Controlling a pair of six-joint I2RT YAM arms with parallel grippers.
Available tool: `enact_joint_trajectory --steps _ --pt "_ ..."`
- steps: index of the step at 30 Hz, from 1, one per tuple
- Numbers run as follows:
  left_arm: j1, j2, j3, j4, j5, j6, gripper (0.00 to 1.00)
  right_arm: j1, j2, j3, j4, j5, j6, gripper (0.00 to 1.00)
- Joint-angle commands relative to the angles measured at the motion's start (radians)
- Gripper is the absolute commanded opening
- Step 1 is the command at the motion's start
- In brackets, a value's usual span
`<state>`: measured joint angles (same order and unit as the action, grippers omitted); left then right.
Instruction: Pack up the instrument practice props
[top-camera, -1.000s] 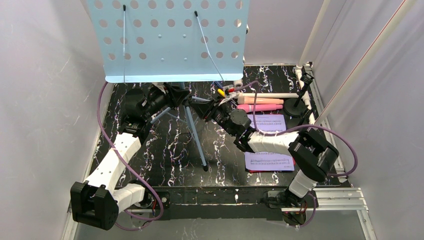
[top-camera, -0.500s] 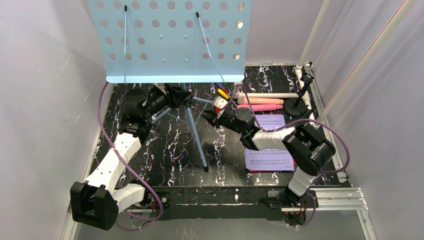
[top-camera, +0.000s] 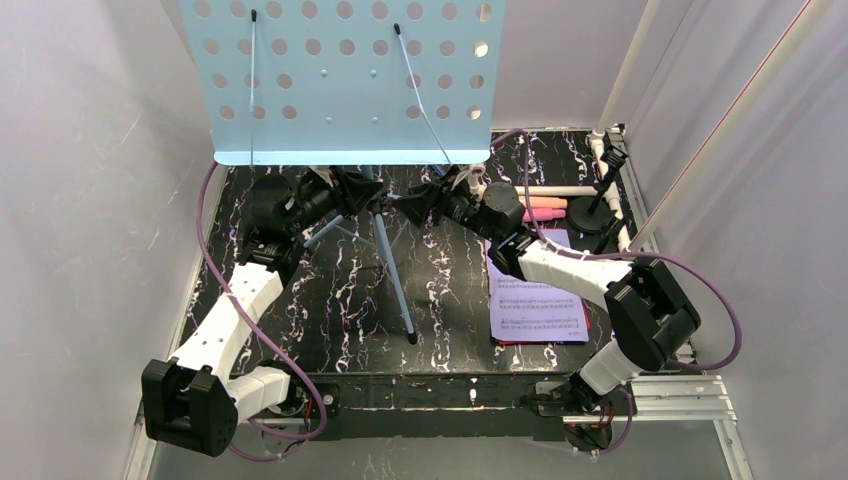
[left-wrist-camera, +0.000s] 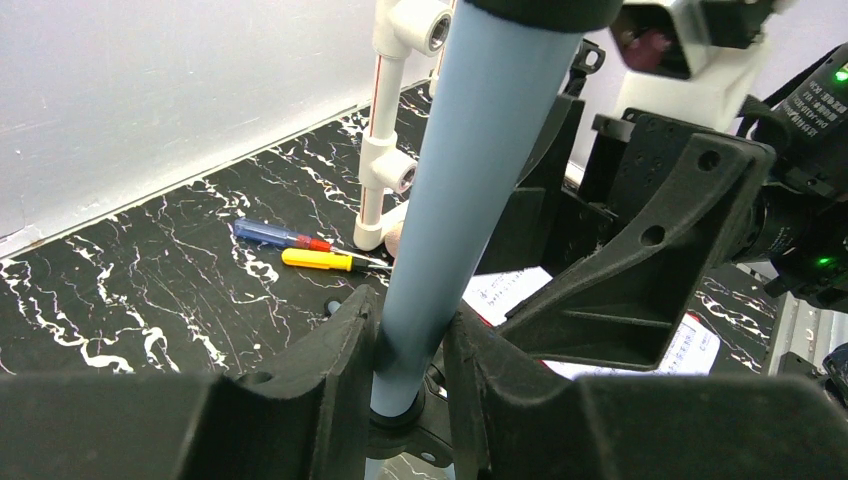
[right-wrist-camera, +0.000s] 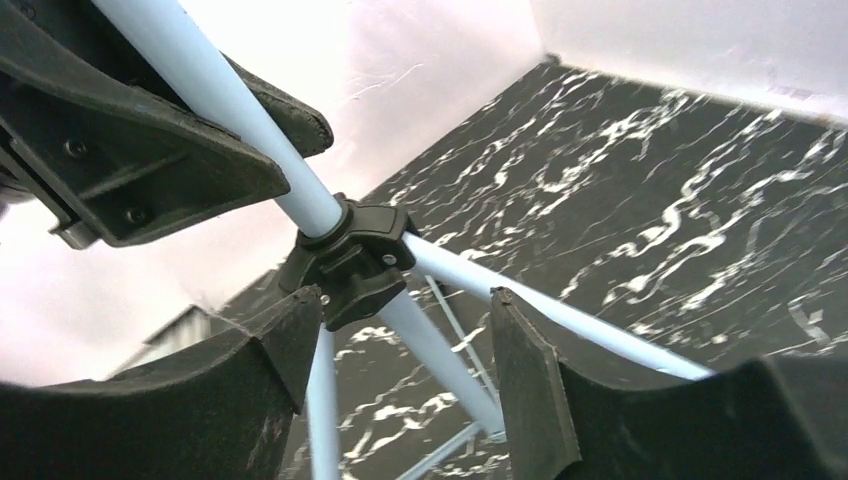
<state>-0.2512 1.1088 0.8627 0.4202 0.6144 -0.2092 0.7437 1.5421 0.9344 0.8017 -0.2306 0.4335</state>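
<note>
Music rack (top-camera: 345, 80) stands upper centre in the top view, its tray edge overhanging both wrists. Left gripper (left-wrist-camera: 410, 370) fingers are clamped on the pole (left-wrist-camera: 470, 200). Right gripper (right-wrist-camera: 400, 330) fingers are apart, just short of the hub (right-wrist-camera: 350, 255). Lavender page (top-camera: 537, 310) lies lower right. Bare surface (top-camera: 330, 290) shows between the left arm and the front leg (top-camera: 395, 285).

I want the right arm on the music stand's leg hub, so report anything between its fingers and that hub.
Nothing visible does. The right gripper is open, the black hub just ahead of its gap; only the music stand's own legs cross there.
</note>
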Motion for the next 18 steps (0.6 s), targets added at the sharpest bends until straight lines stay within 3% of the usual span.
enact_joint_trajectory --steps 1,18 --pt "-0.013 0.016 0.012 -0.069 0.083 -0.065 0.00 0.001 0.032 0.057 0.007 -0.038 0.265 0.69" --pt "-0.013 0.021 0.015 -0.070 0.096 -0.067 0.00 -0.038 0.213 0.104 0.279 -0.271 0.523 0.31"
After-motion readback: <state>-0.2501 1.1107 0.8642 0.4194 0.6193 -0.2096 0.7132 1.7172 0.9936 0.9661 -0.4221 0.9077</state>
